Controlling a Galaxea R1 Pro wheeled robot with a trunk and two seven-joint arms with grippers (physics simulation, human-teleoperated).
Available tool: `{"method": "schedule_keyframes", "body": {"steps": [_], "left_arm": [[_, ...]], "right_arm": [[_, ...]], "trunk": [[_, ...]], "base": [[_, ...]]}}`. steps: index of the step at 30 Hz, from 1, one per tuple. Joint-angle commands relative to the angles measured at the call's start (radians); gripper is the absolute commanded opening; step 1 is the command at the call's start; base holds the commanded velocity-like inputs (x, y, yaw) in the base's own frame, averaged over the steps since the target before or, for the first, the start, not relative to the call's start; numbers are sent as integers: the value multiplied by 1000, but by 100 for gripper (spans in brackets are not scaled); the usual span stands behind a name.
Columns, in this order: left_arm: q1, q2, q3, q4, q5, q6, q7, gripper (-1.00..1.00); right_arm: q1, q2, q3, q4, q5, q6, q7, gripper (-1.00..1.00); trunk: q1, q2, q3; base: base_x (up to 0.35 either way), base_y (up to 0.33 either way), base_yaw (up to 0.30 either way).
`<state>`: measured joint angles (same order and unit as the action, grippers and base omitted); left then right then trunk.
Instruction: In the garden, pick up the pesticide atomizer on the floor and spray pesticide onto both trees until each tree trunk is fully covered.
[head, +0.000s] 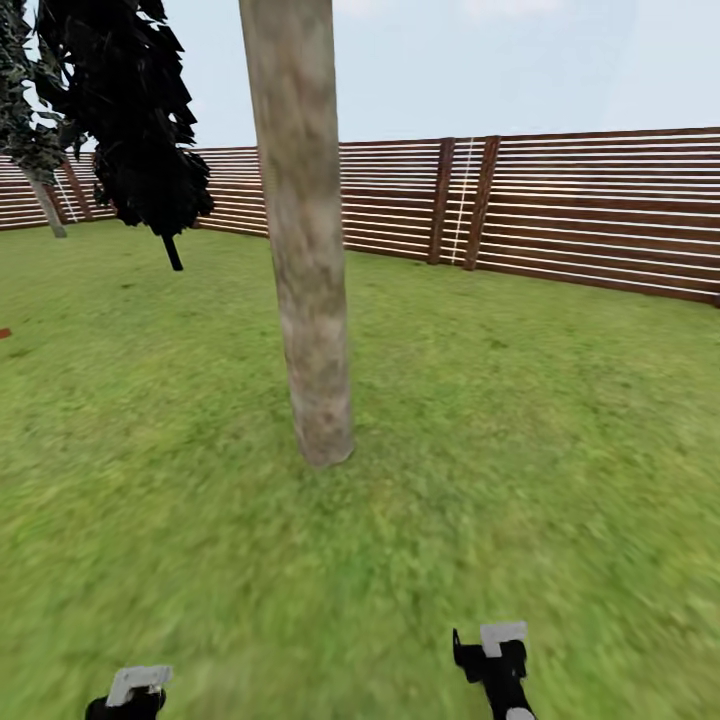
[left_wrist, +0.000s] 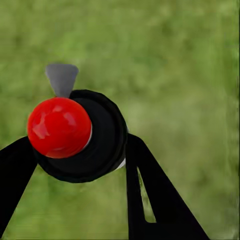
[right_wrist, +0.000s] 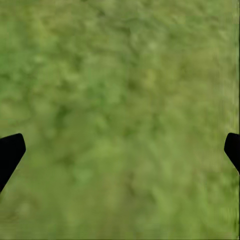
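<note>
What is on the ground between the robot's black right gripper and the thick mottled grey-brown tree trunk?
Only bare green lawn. In the head view, nothing lies between the right gripper and the foot of the thick mottled grey-brown tree trunk.

Fenced garden: lawn (head: 520, 420), slat fence (head: 600, 210), trees (head: 305, 250)

A tree trunk (head: 305, 250) stands on the lawn (head: 520, 420) at twelve o'clock, just ahead. A columnar tree (head: 140, 120) stands behind it at eleven o'clock. The fence (head: 590, 210) runs behind both, from ten to two o'clock.
</note>
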<state>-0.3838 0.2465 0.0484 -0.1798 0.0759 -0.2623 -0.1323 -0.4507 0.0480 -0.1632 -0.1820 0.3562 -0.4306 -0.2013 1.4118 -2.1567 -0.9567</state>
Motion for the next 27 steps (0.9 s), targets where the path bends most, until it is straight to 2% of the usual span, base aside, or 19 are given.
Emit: {"method": "schedule_keyframes", "body": {"steps": [1,2,3,4,5,6,7,10,12,14,16,18,20,21,24,26,27], "left_arm": [[-4,11,-1,-9,-17,1,-87,-100],[-11,33,-7,-25,-68,5,-187,-100],[-25,57,-10,-48,-137,8,-295,-100],[-48,71,-11,-74,-210,15,-404,-100],[-66,76,-12,-91,-260,23,-479,-100],[-99,79,-13,-119,-345,47,-605,-100],[-145,78,-13,-165,-468,91,-748,-100],[-177,74,-12,-244,-569,141,-876,-100],[-186,73,-13,-311,-592,165,-956,-100],[-188,74,-13,-379,-601,201,-1025,-100],[-190,71,-13,-415,-603,240,-1049,-100],[-190,68,-12,-421,-603,249,-1047,-100],[-190,59,-13,-421,-605,250,-1048,-100],[-190,53,-14,-420,-612,249,-1047,-100],[-190,39,-17,-416,-642,249,-1046,-100],[-189,5,-22,-412,-675,249,-1046,-100],[-189,-11,-26,-411,-693,249,-1046,-100]], "right_arm": [[0,0,-7,-30,54,-2,21,100],[0,-2,-7,-68,128,-2,83,100],[0,-3,-8,-112,214,-1,167,100],[0,-3,-8,-156,294,3,258,100],[0,-3,-8,-183,342,10,322,100],[0,-3,-8,-227,407,32,436,100],[0,-3,-9,-288,467,69,608,100],[-7,-4,-9,-351,492,92,799,100],[-18,-1,-9,-382,496,97,875,100],[-31,3,-8,-398,497,99,945,100],[-40,5,-7,-404,497,99,1002,100],[-47,10,-7,-404,497,99,1017,100],[-49,29,-7,-404,497,99,1043,100],[-50,42,-7,-403,497,99,1055,-100],[-52,59,-6,-404,499,99,1068,-100],[-53,65,5,-404,499,99,1073,-100],[-54,73,34,-404,498,99,1077,-100]], "trunk": [[0,0,-1],[0,0,-1],[0,0,-1],[0,0,-1],[0,0,-1],[0,0,-1],[0,0,-1],[0,0,-1],[0,0,-1],[0,0,-1],[0,0,-1],[0,0,-1],[0,0,-1],[0,0,-1],[0,0,-1],[0,0,-1],[0,0,-1]], "base": [[281,-164,0],[282,-153,0],[283,-146,0],[283,-142,0],[283,-141,0],[283,-139,0],[267,-129,0],[219,-74,0],[108,-18,0],[28,-5,0],[8,-1,0],[1,0,0],[0,0,0],[0,0,0],[0,0,0],[0,0,0],[0,0,0]]}}
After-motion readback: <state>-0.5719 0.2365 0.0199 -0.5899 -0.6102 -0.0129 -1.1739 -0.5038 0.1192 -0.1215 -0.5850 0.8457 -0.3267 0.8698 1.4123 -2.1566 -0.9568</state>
